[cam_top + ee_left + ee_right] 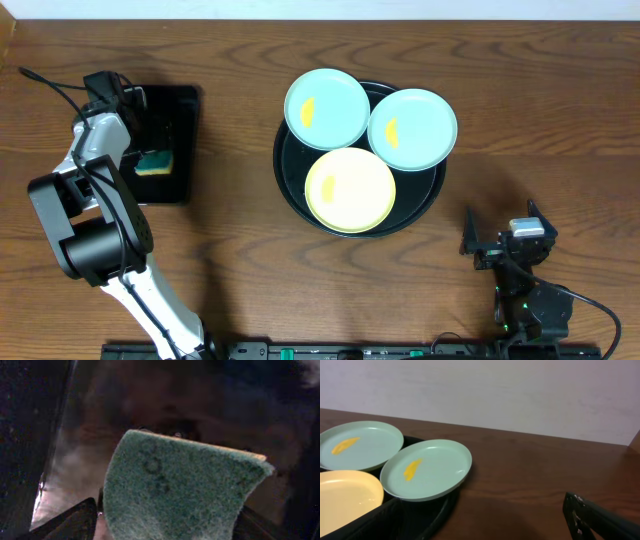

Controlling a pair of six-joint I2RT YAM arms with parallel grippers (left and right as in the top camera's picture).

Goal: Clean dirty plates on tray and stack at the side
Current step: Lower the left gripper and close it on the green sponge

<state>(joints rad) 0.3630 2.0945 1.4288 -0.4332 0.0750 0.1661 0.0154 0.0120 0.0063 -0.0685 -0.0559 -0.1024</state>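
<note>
Overhead: we see three plates [350, 188] lying flat, smears [308, 110] running 12-to-6; right gripper [500, 228] spread wide, left gripper [148, 138] at sponge [155, 162], grip unclear.

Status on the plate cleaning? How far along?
Done: nothing yet; no plate is stacked beside the round tray. In hand: the left tool is at the green sponge in the rectangular tray; grip unclear. Left: all three sit on the round tray, the two blue plates each with a yellow smear, plus the yellow plate. Wipe, then stack. The right tool is open, away from them.
</note>
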